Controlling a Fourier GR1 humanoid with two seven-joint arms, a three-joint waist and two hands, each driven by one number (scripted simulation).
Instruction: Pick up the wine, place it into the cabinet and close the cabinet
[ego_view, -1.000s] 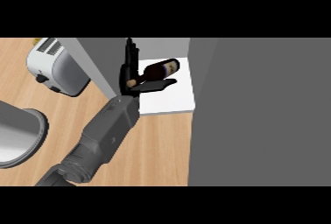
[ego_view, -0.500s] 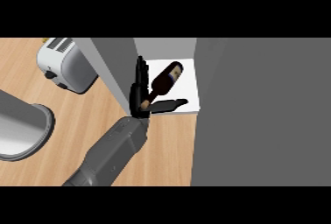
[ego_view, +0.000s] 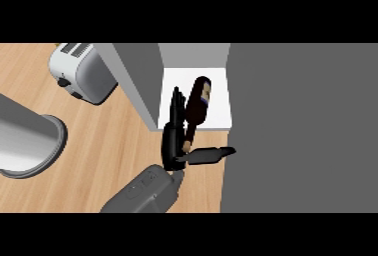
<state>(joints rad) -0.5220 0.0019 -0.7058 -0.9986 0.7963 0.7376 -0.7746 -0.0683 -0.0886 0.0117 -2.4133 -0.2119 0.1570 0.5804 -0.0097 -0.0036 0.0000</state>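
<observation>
The wine bottle is dark with a small label. It lies on the white shelf inside the cabinet, its neck pointing back toward me. My left hand is at the shelf's front edge, just left of the neck. Its straight fingers run along the bottle's left side. The thumb sticks out to the right, below the neck's end and off the bottle. The hand is open. The right hand shows nowhere.
The cabinet's grey side wall stands left of the shelf, and a broad grey panel fills the right. A silver toaster and a large grey round vessel sit on the wooden counter at left.
The bottle has swung round on the shelf, so its neck now points toward me. The thumb has come off it and the hand has drawn back toward me.
</observation>
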